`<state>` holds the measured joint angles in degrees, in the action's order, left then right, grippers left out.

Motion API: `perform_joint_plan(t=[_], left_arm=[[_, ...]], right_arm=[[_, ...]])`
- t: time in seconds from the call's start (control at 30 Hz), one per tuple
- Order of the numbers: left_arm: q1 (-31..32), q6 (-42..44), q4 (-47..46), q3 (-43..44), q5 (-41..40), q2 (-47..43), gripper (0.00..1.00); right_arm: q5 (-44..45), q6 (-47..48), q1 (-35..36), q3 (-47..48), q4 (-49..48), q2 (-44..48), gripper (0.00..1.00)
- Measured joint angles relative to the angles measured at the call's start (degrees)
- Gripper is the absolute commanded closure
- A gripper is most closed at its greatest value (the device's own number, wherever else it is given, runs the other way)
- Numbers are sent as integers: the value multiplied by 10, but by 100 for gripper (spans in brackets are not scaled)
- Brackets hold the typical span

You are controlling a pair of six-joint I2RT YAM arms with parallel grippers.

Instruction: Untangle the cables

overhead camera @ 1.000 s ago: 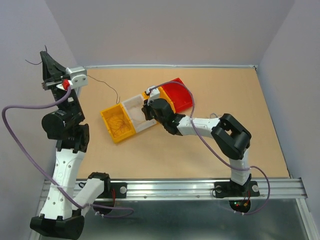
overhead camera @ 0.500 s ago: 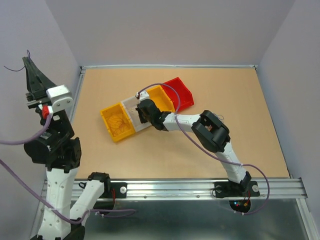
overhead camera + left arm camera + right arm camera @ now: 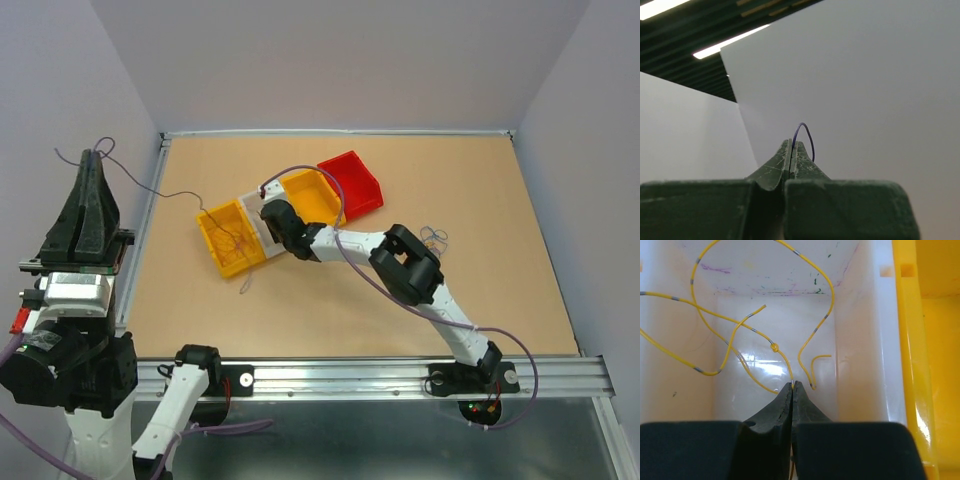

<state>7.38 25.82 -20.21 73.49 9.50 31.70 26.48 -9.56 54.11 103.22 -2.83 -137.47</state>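
Note:
My left gripper (image 3: 95, 158) is raised high at the far left, shut on a thin blue-purple wire (image 3: 165, 194). The wire runs down from it over the left yellow bin (image 3: 214, 251). In the left wrist view the gripper (image 3: 792, 142) pinches a blue-purple loop (image 3: 808, 133) against a blank wall. My right gripper (image 3: 268, 216) is down in the white bin (image 3: 252, 203). In the right wrist view it (image 3: 793, 384) is shut on a yellow wire (image 3: 773, 347) with grey bands and a small knot, which curls across the white bin's floor (image 3: 785, 275).
An orange-yellow bin (image 3: 312, 195) and a red bin (image 3: 352, 183) stand in the same row. A small blue wire loop (image 3: 432, 237) lies on the table to the right. The end of the held wire shows in front of the yellow bin.
My left arm has swung up and toward the camera, bringing the blue-purple wire over the yellow bin. My right gripper has moved down into the white bin.

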Motion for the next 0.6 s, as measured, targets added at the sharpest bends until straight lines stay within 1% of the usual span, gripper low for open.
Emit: perform_joint_plan(t=[0.07, 0.13, 0.2, 0.3, 0.37, 0.4, 0.43, 0.47, 0.53, 0.6], left_arm=[[0, -28, 29, 3, 27, 0, 100], [0, -55, 51, 5, 52, 3, 100], [0, -80, 64, 5, 74, 8, 100], [0, -108, 79, 5, 100, 17, 100], [0, -122, 84, 5, 114, 23, 100], [0, -129, 86, 5, 120, 26, 100], [0, -134, 88, 3, 129, 29, 100], [0, -140, 88, -1, 137, 29, 100], [0, -148, 87, -9, 153, 29, 100], [0, -155, 85, -19, 167, 29, 100]], right_arm=[[7, 6, 0, 1, 0, -1, 92], [11, 12, 0, 2, 0, -1, 85], [9, 18, 0, 2, 3, -1, 80], [2, 23, 0, 2, 8, 3, 77], [-5, 28, 0, 2, 12, 10, 73], [-7, 30, 0, 2, 12, 14, 67], [-12, 33, 0, 2, 13, 23, 62], [-15, 37, 0, 2, 14, 28, 54], [-23, 42, 0, 2, 12, 47, 46], [-25, 45, 0, 2, 12, 58, 44]])
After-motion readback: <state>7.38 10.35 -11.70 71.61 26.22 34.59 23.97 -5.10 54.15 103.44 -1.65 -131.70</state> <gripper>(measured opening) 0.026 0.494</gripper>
